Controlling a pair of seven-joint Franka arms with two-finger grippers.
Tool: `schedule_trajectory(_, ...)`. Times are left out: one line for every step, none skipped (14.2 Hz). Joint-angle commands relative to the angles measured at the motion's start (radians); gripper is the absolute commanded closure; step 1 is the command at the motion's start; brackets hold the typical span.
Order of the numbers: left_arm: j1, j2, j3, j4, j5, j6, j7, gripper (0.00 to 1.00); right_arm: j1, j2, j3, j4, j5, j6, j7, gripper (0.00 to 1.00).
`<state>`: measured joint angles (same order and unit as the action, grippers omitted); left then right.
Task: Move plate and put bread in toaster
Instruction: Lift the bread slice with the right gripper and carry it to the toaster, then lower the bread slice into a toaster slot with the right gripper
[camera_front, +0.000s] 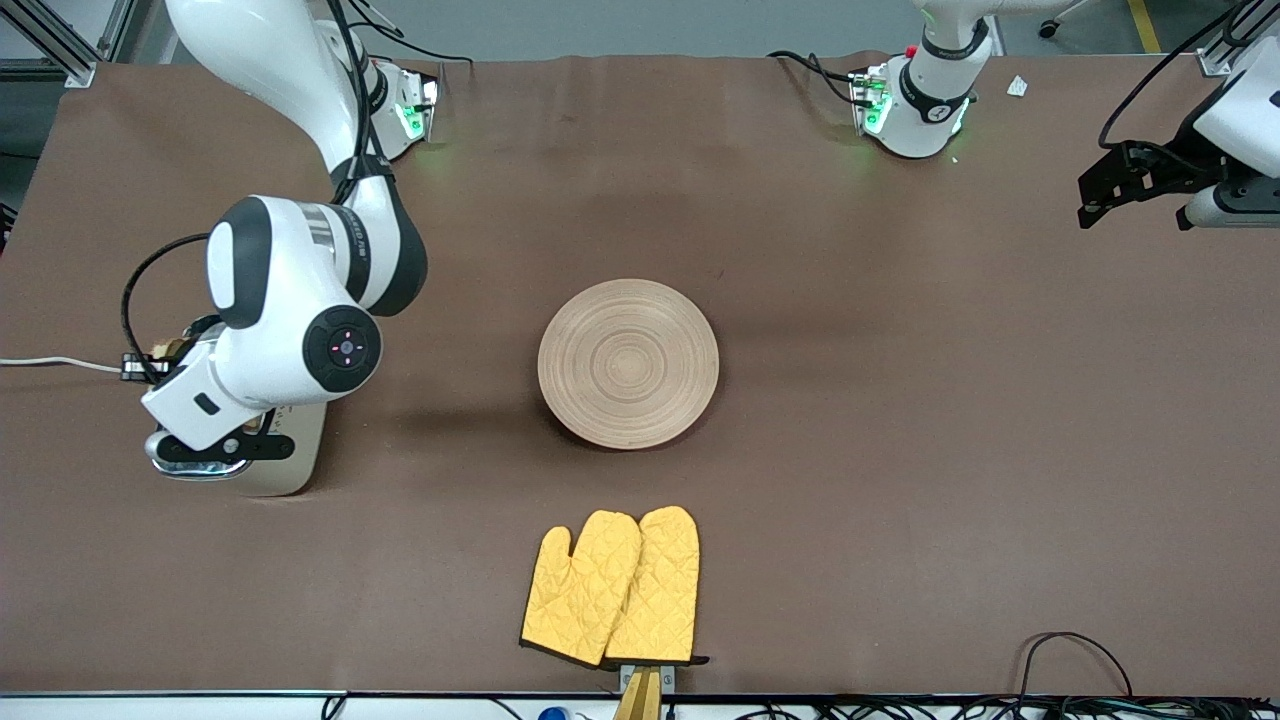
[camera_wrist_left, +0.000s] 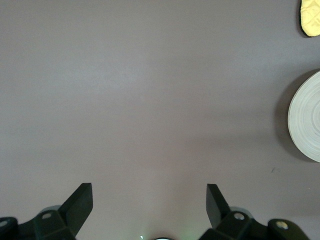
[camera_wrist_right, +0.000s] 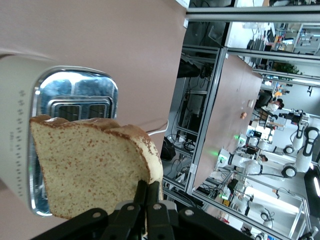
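Note:
The pale wooden plate lies at the middle of the table, and its edge shows in the left wrist view. The cream toaster stands toward the right arm's end, mostly hidden under the right arm's hand. In the right wrist view my right gripper is shut on one edge of the speckled brown bread. It holds the slice upright just above the toaster's chrome top and its slots. My left gripper is open and empty over bare table at the left arm's end.
A pair of yellow oven mitts lies nearer the front camera than the plate, by the table's front edge. The toaster's white cord runs off the right arm's end of the table. Brown cloth covers the table.

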<state>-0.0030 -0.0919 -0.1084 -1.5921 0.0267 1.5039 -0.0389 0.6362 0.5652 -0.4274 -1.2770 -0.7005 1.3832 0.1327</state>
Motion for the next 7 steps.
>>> schedule_trajectory(0.003, -0.008, -0.007, 0.008, 0.007, -0.011, -0.006, 0.0, -0.018, -0.004, -0.011, -0.041, -0.03, 0.019, -0.005, 1.0)
schedule_trajectory(0.003, -0.008, -0.007, 0.008, 0.007, -0.011, -0.006, 0.0, -0.018, -0.004, -0.014, -0.051, -0.03, 0.022, -0.001, 1.0)
schedule_trajectory(0.003, -0.008, -0.008, 0.006, 0.006, -0.011, -0.007, 0.0, -0.018, -0.005, -0.016, -0.064, -0.033, 0.025, 0.005, 0.99)
schedule_trajectory(0.003, -0.006, -0.007, 0.008, 0.006, -0.011, -0.006, 0.0, -0.02, -0.005, -0.016, -0.083, -0.034, 0.039, 0.01, 0.99)
schedule_trajectory(0.003, -0.008, -0.007, 0.006, 0.006, -0.011, -0.007, 0.0, -0.018, -0.014, -0.028, -0.106, -0.034, 0.056, 0.024, 0.98)
schedule_trajectory(0.003, -0.006, -0.008, 0.006, 0.006, -0.011, -0.007, 0.0, -0.015, -0.028, -0.031, -0.145, -0.034, 0.077, 0.059, 0.98)
schedule_trajectory(0.003, -0.006, -0.008, 0.006, 0.004, -0.011, -0.007, 0.0, -0.01, -0.039, -0.031, -0.177, -0.034, 0.092, 0.095, 0.98)
